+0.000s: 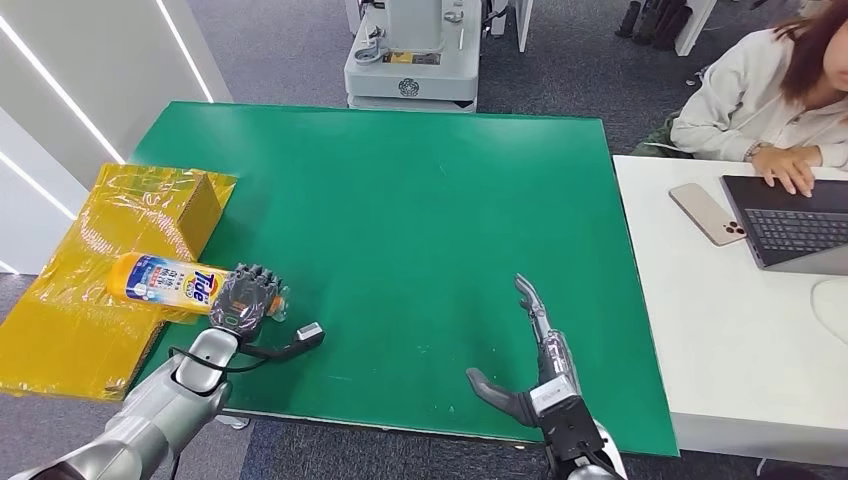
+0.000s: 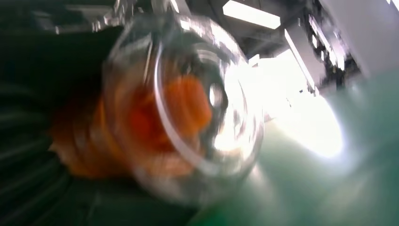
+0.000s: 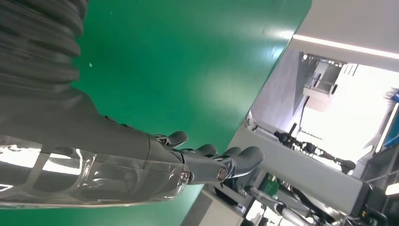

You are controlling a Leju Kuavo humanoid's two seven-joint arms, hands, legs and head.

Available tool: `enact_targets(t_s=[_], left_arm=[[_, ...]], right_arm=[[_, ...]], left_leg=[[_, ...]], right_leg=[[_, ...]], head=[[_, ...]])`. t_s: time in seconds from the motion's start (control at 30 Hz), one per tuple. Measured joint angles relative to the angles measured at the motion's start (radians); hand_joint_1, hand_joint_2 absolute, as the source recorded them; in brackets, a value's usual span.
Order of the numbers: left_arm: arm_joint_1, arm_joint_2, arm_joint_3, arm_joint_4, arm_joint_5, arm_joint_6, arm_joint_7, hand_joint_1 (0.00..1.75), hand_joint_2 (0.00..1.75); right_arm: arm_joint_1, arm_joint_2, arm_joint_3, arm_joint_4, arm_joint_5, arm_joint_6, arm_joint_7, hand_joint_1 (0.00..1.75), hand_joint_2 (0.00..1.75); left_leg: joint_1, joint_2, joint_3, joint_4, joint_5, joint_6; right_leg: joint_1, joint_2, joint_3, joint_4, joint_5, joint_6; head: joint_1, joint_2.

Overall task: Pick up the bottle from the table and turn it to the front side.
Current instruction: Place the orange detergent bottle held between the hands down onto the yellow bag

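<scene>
The bottle (image 1: 165, 282) carries a blue label reading "Tide".

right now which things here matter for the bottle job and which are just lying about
Job: orange Tide bottle with blue-and-white label, left hand gripping it, green table, yellow-wrapped cardboard box under the bottle.
Lying about: pink phone, dark laptop.

Left hand (image 1: 245, 297) fingers curled; right hand (image 1: 535, 370) fingers spread
</scene>
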Motion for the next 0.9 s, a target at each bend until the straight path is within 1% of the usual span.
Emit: enact_targets(t_s=[0.1,0.2,0.4,0.57,0.6,0.7,0.73,0.9], left_arm=[[-0.018,-0.016,0.061,0.056,0.073,-0.008,-0.051,1.75,1.75],[-0.037,-0.026,0.127,0.109,0.116,-0.025,-0.073,1.75,1.75],[-0.056,-0.033,0.214,0.174,0.138,-0.038,-0.079,1.75,1.75],[-0.058,-0.03,0.257,0.196,0.137,-0.036,-0.08,1.75,1.75],[-0.059,-0.03,0.262,0.198,0.134,-0.034,-0.08,1.51,1.75],[-0.057,-0.028,0.275,0.204,0.123,-0.019,-0.086,0.2,1.75],[-0.056,-0.028,0.28,0.206,0.123,-0.012,-0.092,0.0,1.75],[-0.054,-0.034,0.318,0.206,0.115,0.011,-0.142,0.0,1.75]], right_arm=[[0.0,0.0,0.001,0.0,0.011,-0.002,0.01,0.0,1.75],[-0.001,0.0,0.001,0.0,0.015,0.0,0.016,0.0,1.75],[0.001,0.0,0.001,-0.001,0.021,0.017,0.024,0.0,1.75],[0.003,0.003,0.001,-0.003,0.028,0.027,0.028,0.0,1.75],[0.003,0.003,0.001,-0.003,0.029,0.03,0.028,0.0,1.75],[0.003,0.004,0.001,-0.003,0.035,0.04,0.028,0.0,1.75],[0.003,0.005,0.001,-0.003,0.037,0.042,0.028,0.0,1.75],[0.002,0.006,0.001,-0.003,0.043,0.051,0.028,0.0,1.75]], left_leg=[[0.0,0.0,0.0,0.0,0.0,0.0],[0.0,0.001,0.002,0.0,0.0,0.0],[0.0,0.002,0.005,-0.001,0.0,0.0],[0.0,0.002,0.008,-0.003,0.0,0.0],[0.0,0.002,0.008,-0.003,0.0,0.0],[0.0,0.002,0.008,-0.003,0.0,-0.001],[0.0,0.002,0.008,-0.003,0.0,-0.001],[0.0,0.001,0.008,-0.003,0.001,-0.001]], right_leg=[[0.0,0.0,0.0,0.0,0.0,0.0],[0.0,0.0,0.001,0.0,0.0,0.0],[0.0,0.001,0.003,0.001,0.0,0.0],[0.0,0.002,0.005,0.001,0.0,0.0],[0.0,0.002,0.005,0.001,0.0,0.0],[0.0,0.002,0.006,0.001,0.0,-0.001],[0.0,0.001,0.006,0.001,0.0,-0.001],[0.0,0.001,0.006,0.001,0.0,-0.001]], head=[[0.0,0.0],[0.0,0.0],[0.0,0.0],[0.0,0.0],[0.0,0.0],[0.0,0.0],[0.0,0.0],[0.0,0.0]])
